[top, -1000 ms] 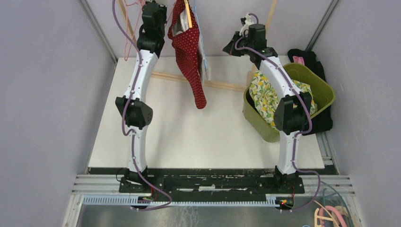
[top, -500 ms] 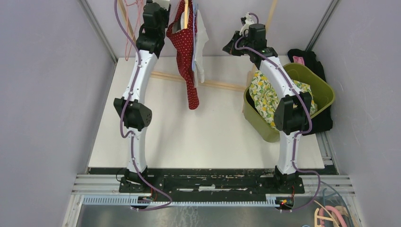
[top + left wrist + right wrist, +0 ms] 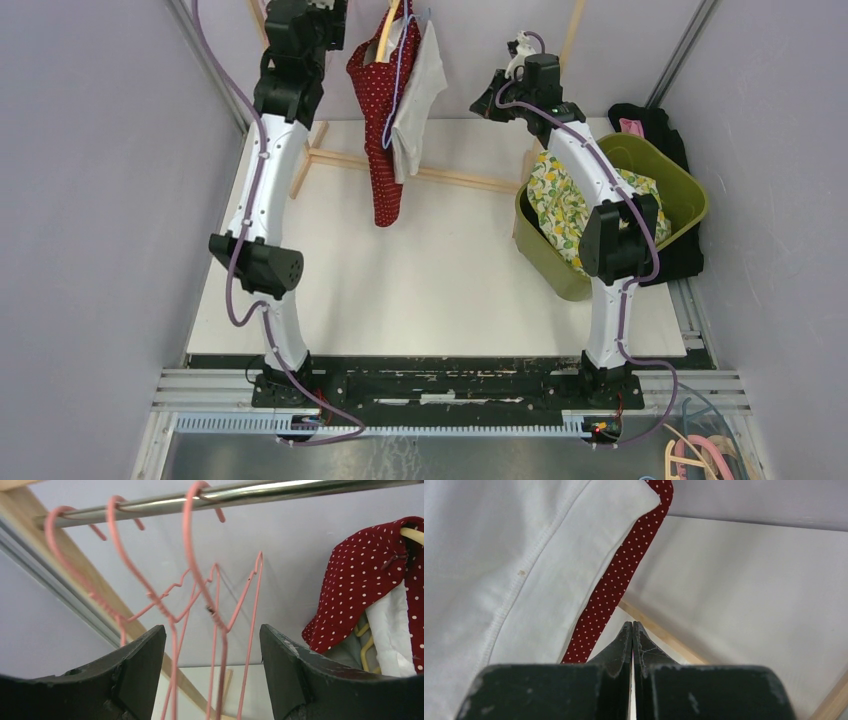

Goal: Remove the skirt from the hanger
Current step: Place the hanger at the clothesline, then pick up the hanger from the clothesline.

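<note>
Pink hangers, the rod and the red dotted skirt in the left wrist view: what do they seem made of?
Pink hangers: thin wire, probably metal under a pink coating; the necks are twisted. Rod: polished metal, with bright reflections. Red dotted skirt: soft matte cloth, judging by its folds.

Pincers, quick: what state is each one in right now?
Left pincer: open, holding nothing; pink wire hangers hang in front of it.
Right pincer: closed, nothing between its fingers.

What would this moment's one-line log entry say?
left jaws open near pink hangers | right jaws shut | skirt on hanger
</note>
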`<state>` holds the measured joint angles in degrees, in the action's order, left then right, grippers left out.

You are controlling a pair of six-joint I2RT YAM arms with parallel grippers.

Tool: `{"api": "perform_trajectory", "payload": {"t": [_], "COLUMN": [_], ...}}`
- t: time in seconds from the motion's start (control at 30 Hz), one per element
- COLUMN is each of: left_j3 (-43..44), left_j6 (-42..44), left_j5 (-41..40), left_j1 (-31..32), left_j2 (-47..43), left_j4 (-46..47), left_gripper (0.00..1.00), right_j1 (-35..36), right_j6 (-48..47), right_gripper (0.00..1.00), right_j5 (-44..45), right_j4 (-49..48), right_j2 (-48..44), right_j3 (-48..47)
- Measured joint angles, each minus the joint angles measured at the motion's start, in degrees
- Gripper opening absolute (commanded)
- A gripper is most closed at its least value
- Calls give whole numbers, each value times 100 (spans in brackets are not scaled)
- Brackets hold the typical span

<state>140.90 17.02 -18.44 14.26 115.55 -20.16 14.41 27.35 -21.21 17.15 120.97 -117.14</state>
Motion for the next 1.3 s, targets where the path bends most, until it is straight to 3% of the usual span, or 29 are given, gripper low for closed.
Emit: {"api": "perform_trajectory", "payload": {"t": [0.4, 0.8, 1.07, 1.3], "left_j3": [-1193, -1668, -1665, -1054], "left_j6": [-9, -750, -1377, -1816], "left_j5": [293, 1775, 2671, 3108], "left_j1": [-42, -42, -42, -37], "left_j2": [-1451, -2352, -2192, -1239], "left_j4": [-385, -632, -422, -380], "left_gripper": [76, 72, 69, 68], "right_j1": [0, 0, 11, 11], "right_j6": [-33, -61, -55, -52], "right_gripper": [2, 2, 2, 2], "right_j5": [-70, -81, -101, -107], "right_j4": [-103, -219, -387, -420], "right_j2": [-7, -153, -216, -221], "right_j3": [131, 573, 723, 741]}}
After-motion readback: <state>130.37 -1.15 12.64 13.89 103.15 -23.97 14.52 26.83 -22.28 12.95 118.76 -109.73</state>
